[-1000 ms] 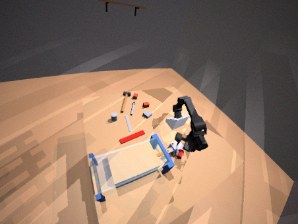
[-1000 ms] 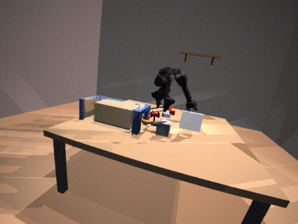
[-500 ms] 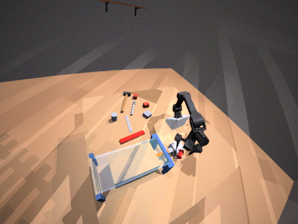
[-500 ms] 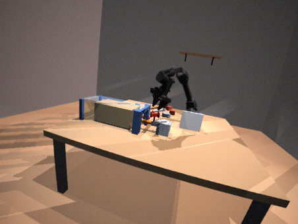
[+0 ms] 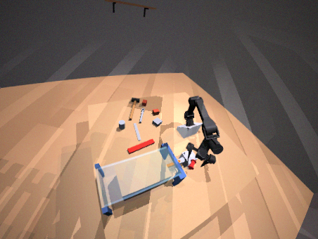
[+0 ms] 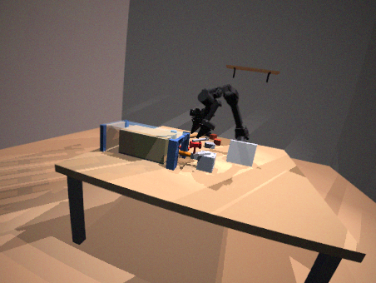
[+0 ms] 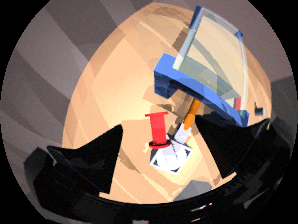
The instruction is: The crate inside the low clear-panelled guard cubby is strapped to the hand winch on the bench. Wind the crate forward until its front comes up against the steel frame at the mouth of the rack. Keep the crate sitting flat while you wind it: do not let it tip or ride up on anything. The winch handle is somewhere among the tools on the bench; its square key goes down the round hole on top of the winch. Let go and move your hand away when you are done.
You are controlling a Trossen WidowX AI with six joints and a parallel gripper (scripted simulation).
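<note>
The clear-panelled cubby (image 5: 116, 165) (image 7: 216, 39) with blue corner posts lies on the bench. The tan crate (image 6: 143, 144) (image 5: 141, 173) sits flat inside it, its front close behind the blue mouth frame (image 6: 173, 151) (image 5: 179, 169) (image 7: 193, 90); I cannot tell if they touch. An orange strap (image 5: 171, 164) (image 7: 189, 116) runs from the mouth to the grey winch (image 6: 206, 161) (image 5: 184, 157) (image 7: 174, 159). The red winch handle (image 5: 192, 164) (image 6: 195, 145) (image 7: 158, 129) sits at the winch. My gripper (image 5: 201, 155) (image 6: 199, 130) (image 7: 158, 123) is open and empty, just above the handle and winch, fingers on either side.
Behind the cubby lie a hammer (image 5: 133, 107), two red blocks (image 5: 144, 102) (image 5: 155, 111), a grey block (image 5: 157, 121), a grey cylinder (image 5: 122, 124), two grey rods (image 5: 141, 115) (image 5: 136, 131) and a flat red bar (image 5: 141, 145). A grey wedge plate (image 5: 188, 130) (image 6: 241, 152) stands by the arm's base.
</note>
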